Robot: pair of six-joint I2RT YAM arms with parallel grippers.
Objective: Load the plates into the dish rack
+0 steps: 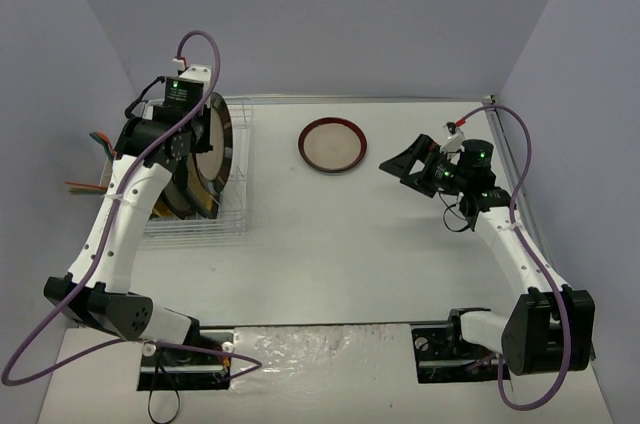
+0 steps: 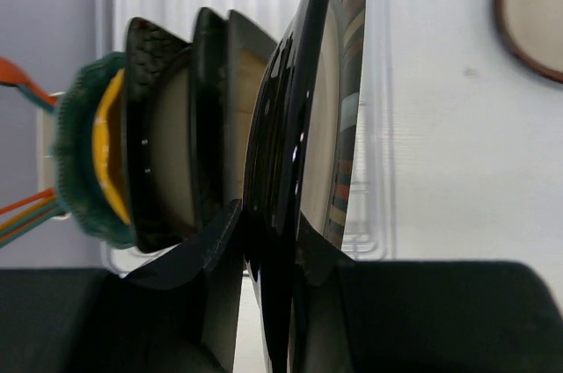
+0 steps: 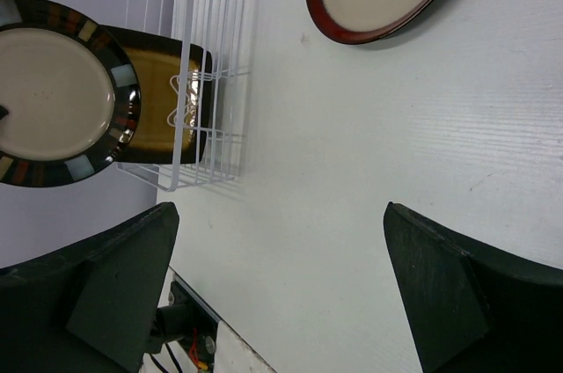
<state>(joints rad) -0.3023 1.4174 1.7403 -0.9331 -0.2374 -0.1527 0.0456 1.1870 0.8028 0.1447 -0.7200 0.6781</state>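
Plate (image 1: 213, 144) upright over dish rack (image 1: 225, 229) | left pincer (image 2: 277, 241) clamped on it | right pincer (image 3: 279, 215) wide apart above table (image 1: 350, 244)

It looked like a robotics lab cell, not a kitchen: a plain white tabletop (image 1: 350, 244) boxed in by bare pale lavender-grey walls (image 1: 330, 14), a white purple-cabled left arm (image 1: 115, 224) and matching right arm (image 1: 505, 239) bolted at its near edge, a white thin-wire dish rack (image 1: 215, 226) standing on it.
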